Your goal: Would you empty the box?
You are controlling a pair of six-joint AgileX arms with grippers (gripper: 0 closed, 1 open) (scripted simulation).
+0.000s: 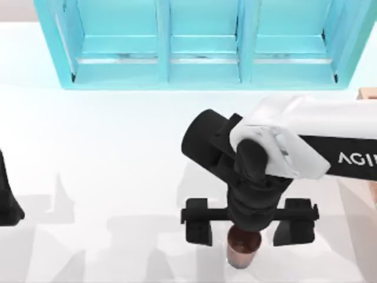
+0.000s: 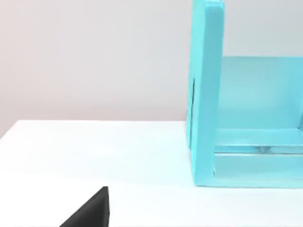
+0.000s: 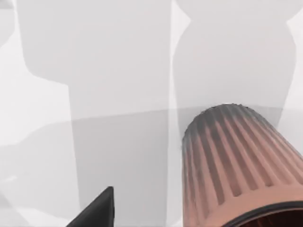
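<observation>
My right end effector (image 1: 244,227) stood spread wide over a ribbed copper cup (image 1: 241,249) at lower centre, outside any box; whether more remained, unclear

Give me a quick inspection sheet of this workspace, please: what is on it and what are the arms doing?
Surface: white table, bare at the left.
Job's things: light-tan box corner at the table's right edge; inside not visible.
Clutter: ribbed copper-brown cup near the front edge, under the right arm.
Grippers: right tool over the cup, fingers spread either side of it; left arm parked at the table's left edge.
Cables: nothing seen.
Surroundings: turquoise shelf unit along the back; plain pale wall.
</observation>
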